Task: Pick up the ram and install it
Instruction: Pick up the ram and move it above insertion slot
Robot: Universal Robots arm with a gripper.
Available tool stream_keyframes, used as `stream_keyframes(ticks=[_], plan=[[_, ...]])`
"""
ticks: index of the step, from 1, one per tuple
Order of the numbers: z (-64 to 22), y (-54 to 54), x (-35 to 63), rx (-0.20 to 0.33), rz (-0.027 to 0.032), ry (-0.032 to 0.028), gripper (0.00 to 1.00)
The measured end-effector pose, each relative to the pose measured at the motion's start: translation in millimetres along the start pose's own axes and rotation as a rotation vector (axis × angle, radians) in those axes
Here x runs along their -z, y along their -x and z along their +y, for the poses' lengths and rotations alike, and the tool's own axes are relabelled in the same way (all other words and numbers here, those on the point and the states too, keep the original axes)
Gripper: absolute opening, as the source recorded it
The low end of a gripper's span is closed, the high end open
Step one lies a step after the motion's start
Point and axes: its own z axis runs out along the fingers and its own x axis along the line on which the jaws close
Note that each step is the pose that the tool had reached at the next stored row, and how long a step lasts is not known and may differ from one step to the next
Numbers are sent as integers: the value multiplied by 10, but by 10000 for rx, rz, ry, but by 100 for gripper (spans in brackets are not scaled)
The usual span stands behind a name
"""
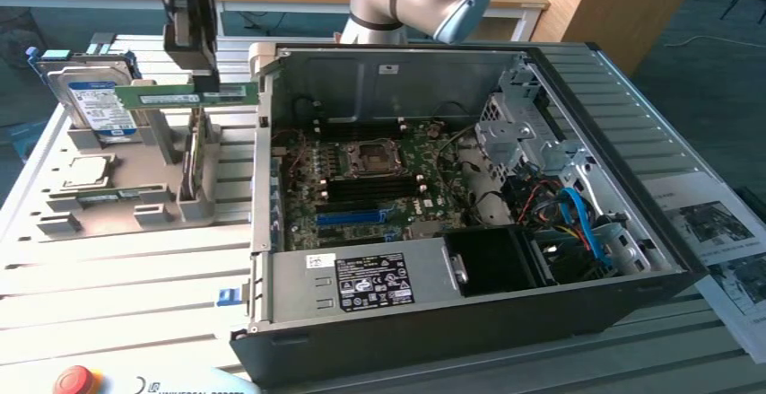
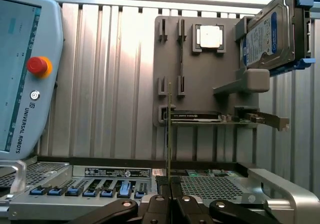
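- Exterior view: the jaws grip the ram (image 1: 179,97), held level above the grey holder (image 1: 126,210), just beside the open computer case (image 1: 503,322).
- Wrist view: the ram (image 2: 169,129) shows edge-on, a thin line rising from the closed jaws.

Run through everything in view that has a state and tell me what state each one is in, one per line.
gripper: shut on the ram.
ram: held in the air above the tray, not installed.
hard drive: standing upright in its holder on the tray.
processor chip: lying flat on the tray.
computer case: side open, motherboard exposed.
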Motion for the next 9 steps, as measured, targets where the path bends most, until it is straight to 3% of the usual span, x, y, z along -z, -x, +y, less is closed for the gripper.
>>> stream_keyframes(ticks=[9], plan=[[-265, -5, 13, 0, 0, 8, 12]])
